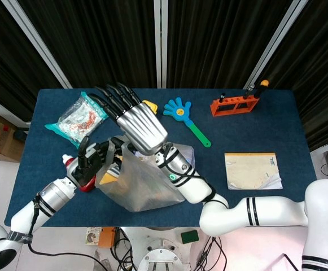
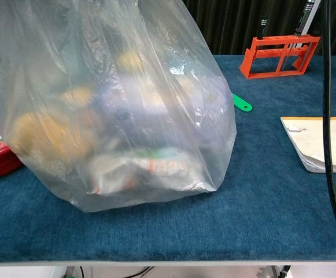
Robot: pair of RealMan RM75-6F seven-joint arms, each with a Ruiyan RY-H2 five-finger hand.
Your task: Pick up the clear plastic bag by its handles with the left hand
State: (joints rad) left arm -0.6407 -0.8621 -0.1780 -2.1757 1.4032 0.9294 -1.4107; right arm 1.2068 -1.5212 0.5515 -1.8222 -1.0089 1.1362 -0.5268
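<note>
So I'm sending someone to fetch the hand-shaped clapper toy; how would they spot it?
Start at the orange rack along the blue table's far edge. Just left of it lies the clapper toy: a blue open palm on a green stick handle, the only hand-shaped thing lying flat.

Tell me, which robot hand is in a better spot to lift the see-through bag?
Probably the left hand: its fingers are at the top edge of the clear plastic bag. The right hand hovers above with fingers spread, holding nothing.
</note>
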